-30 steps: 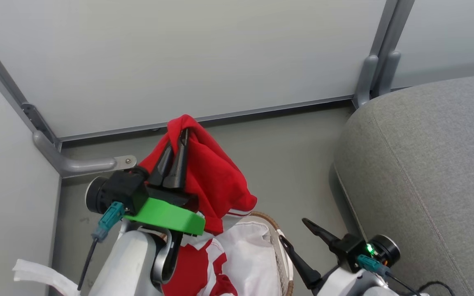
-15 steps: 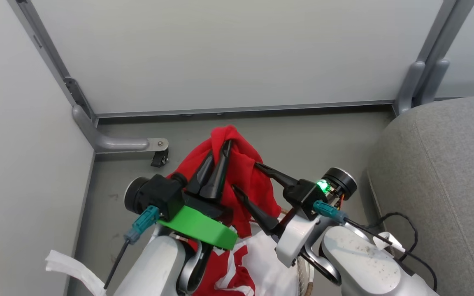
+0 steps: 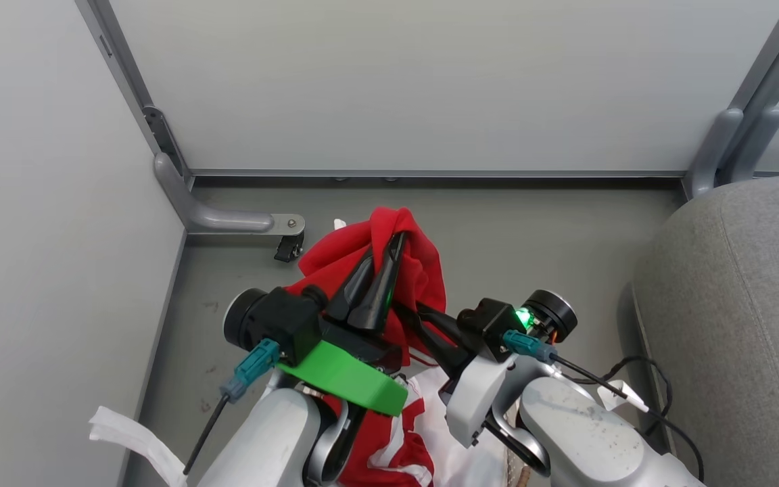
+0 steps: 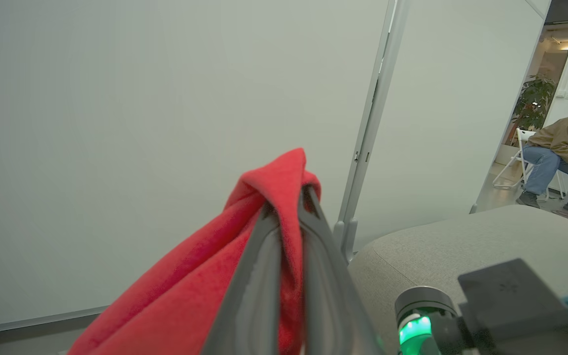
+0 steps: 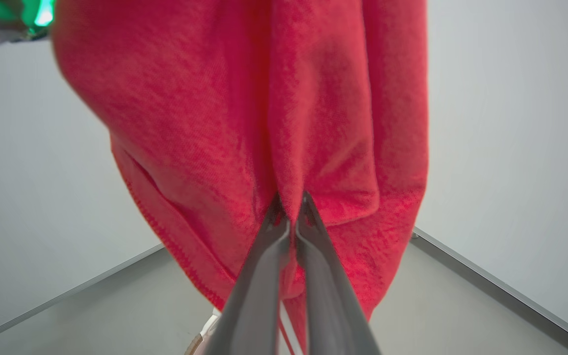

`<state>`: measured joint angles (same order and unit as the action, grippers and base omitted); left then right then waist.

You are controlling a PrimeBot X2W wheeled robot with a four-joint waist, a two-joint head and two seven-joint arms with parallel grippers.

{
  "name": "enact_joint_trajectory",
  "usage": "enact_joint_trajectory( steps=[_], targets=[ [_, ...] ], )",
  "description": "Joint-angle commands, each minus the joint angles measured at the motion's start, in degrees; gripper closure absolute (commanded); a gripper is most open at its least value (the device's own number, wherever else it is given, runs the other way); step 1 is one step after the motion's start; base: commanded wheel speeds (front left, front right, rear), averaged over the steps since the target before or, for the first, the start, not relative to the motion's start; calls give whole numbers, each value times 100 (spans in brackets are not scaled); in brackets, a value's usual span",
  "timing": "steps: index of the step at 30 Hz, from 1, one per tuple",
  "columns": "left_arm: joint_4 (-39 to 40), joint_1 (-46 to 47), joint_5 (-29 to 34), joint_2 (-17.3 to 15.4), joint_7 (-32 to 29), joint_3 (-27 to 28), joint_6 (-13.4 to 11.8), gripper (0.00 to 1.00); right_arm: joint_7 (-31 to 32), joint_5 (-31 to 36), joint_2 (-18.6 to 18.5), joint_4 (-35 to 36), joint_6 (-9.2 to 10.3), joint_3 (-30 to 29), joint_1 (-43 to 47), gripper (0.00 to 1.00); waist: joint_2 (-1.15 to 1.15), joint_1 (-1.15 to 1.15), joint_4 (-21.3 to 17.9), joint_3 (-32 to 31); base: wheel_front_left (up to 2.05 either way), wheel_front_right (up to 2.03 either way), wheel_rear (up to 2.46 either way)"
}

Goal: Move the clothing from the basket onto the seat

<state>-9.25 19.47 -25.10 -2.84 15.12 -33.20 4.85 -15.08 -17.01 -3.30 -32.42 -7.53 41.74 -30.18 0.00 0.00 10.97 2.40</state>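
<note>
A bright red garment (image 3: 335,270) hangs lifted above the floor, with my left gripper (image 3: 385,243) shut on its top fold (image 4: 284,172). My right gripper (image 3: 413,312) reaches in from the right and is shut on a lower fold of the same red clothing (image 5: 244,113), as the right wrist view (image 5: 291,202) shows. More red cloth with white stripes (image 3: 396,446) lies below with a white liner (image 3: 450,399). Of the basket, a bit of brown rim (image 3: 510,467) shows between my arms. The grey seat (image 3: 734,304) rises at the right (image 4: 461,236).
White partition walls close the corner behind and to the left. A grey metal foot with a castor (image 3: 285,247) sits on the floor by the garment. A black cable (image 3: 640,372) trails near the seat. A person (image 4: 560,143) sits on a chair far off.
The camera has swung, shifting the whole picture. My right gripper rose from beside the basket, came in open against the hanging garment, and has shut on it. The left gripper keeps its hold.
</note>
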Motion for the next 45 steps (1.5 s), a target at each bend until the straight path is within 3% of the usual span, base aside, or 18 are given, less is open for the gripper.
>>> enact_joint_trajectory(
  steps=[1, 16, 17, 18, 21, 25, 37, 41, 45],
  targets=[
    [32, 79, -8, -16, 6, 33, -17, 100, -14, -29, -6, 36, 7, -8, -23, 100, 0, 0, -16, -4, 0, 0, 0],
    [105, 51, 121, -17, 7, 209, -22, 100, -14, -94, -80, 246, 8, -8, 134, 100, 0, 0, -399, 39, 0, 0, 0],
    [113, 46, 117, -15, 7, 222, -20, 20, -14, -93, -87, 268, 7, -38, 148, 100, 0, 0, -425, 41, 0, 0, 0],
    [97, 24, 123, -17, 6, 249, -27, 0, -13, -93, -96, 310, 8, -89, 186, 100, 0, 0, -470, 36, 0, 0, 0],
    [41, -33, 201, -18, 6, 325, -13, 0, -14, -88, -147, 452, 8, -299, 311, 100, 0, 0, -647, 32, 0, 0, 0],
    [-48, -161, 399, -18, 5, 512, 11, 0, -14, -49, -251, 739, 8, -680, 586, 100, 0, 0, -1170, 50, 0, 0, 0],
    [-113, -449, 687, -21, 4, 995, 149, 0, -14, 65, -626, 1638, 8, -1853, 1156, 100, 0, 0, -3373, 377, 0, 0, 0],
    [-132, -455, 645, -20, 4, 964, 170, 0, -14, 137, -738, 1719, 8, -2092, 1073, 100, 0, 0, -3843, 541, 0, 0, 0],
    [-203, -302, 725, -24, 4, 816, 204, 0, -14, 179, -886, 1726, 8, -2377, 827, 100, 0, 0, -4020, 785, 0, 0, 0]
  ],
)
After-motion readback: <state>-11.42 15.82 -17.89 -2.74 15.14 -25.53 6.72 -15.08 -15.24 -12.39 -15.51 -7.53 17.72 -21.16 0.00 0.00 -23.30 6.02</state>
